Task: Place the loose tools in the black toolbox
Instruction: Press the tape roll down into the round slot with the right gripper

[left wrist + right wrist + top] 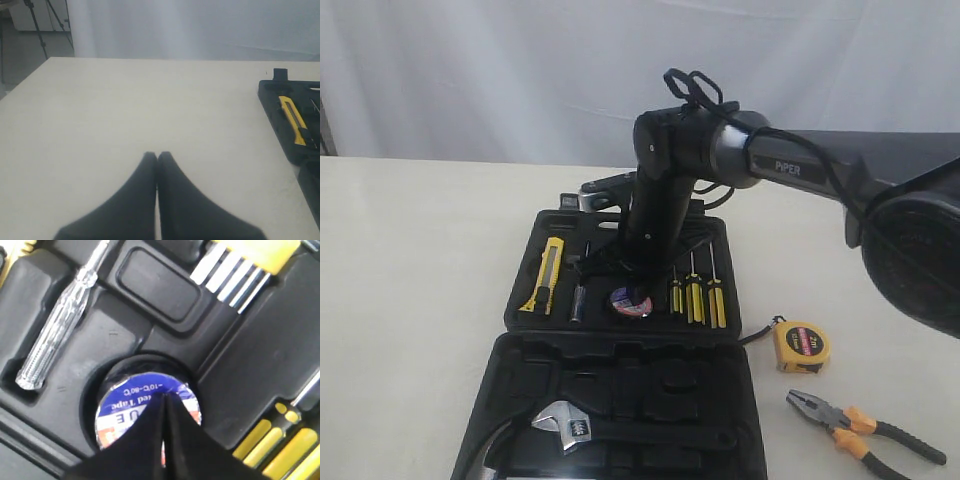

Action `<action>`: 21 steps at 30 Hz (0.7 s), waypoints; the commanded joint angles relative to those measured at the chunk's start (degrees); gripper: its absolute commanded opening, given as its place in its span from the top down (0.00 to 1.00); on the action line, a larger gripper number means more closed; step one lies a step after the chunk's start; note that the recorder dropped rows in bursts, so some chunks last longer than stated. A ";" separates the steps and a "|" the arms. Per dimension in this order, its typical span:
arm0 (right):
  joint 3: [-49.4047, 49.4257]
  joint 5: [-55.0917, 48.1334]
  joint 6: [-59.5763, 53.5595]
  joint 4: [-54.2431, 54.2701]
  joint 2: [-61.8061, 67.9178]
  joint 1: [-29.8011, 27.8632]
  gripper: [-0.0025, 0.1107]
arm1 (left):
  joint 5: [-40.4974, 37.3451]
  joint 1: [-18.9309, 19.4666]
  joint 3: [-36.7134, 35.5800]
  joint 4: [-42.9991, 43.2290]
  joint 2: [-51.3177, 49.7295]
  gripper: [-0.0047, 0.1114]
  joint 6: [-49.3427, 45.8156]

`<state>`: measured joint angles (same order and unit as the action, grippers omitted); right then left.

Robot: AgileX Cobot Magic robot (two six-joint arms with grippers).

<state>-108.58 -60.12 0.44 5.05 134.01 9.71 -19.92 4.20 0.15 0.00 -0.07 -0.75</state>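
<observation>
The black toolbox [650, 385] lies open on the table. In its tray the yellow-black utility knife [545, 275] [292, 120] sits in a slot. The small tape roll [630, 301] [130, 400] rests in its round recess. My right gripper [164, 396] hangs just over the roll's label, fingers together with nothing between them. On the table right of the box are the yellow tape measure [800, 346] and the orange-black pliers [860, 425]. My left gripper [157, 155] is shut over bare table, left of the box and out of the exterior view.
Yellow-handled screwdrivers [695, 295] and a clear tester screwdriver [60, 330] fill tray slots, with hex keys [230, 275] beside them. A silver adjustable wrench [565, 425] lies in the near half of the box. The right arm [670, 190] stands over the tray.
</observation>
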 commanded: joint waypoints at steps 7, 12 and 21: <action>0.02 -3.04 -2.39 1.12 -3.58 -0.27 0.98 | 0.31 -0.27 -0.15 0.00 0.07 0.96 0.33; 0.02 -2.85 -4.84 5.60 -3.04 -0.27 0.98 | 0.31 -0.27 -0.15 0.00 0.07 0.96 0.33; 0.02 -3.30 -4.84 5.76 2.01 -0.27 0.98 | 0.31 -0.27 -0.15 0.00 0.07 0.96 0.33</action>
<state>-108.82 -64.51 -3.84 11.06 134.65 9.71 -19.92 4.20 0.15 0.00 -0.07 -0.75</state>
